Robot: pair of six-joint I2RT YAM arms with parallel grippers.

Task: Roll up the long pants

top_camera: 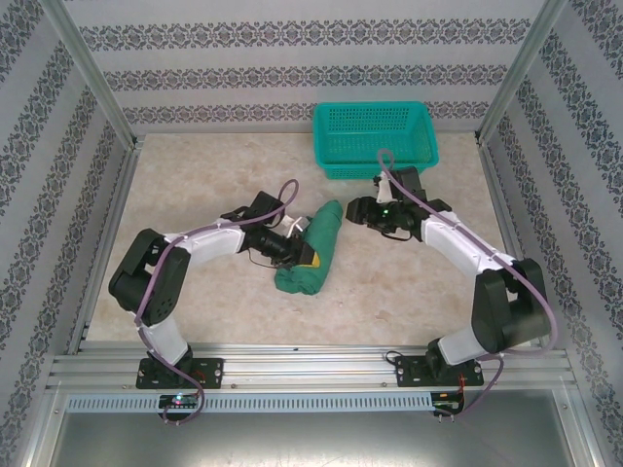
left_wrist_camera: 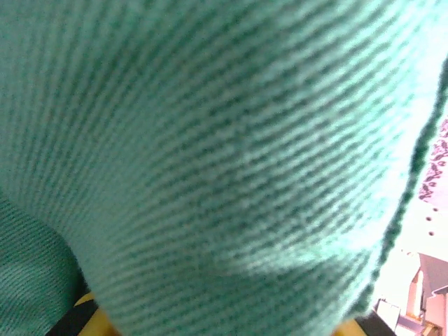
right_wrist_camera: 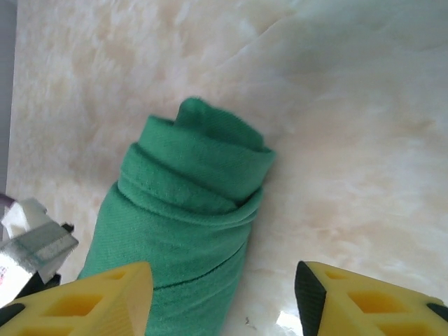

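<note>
The long pants point(top_camera: 318, 236) lie rolled into a tight green bundle mid-surface point(top_camera: 209, 170), their spiralled end point(right_wrist_camera: 199, 164) facing the right hand point(right_wrist_camera: 222, 297). That hand hangs just beside this end, open, touching nothing. The left hand point(top_camera: 306, 253) is closed on the roll's side, fabric point(left_wrist_camera: 210, 161) crowding its camera, and the teal basket point(top_camera: 370, 105) stands well behind.
</note>
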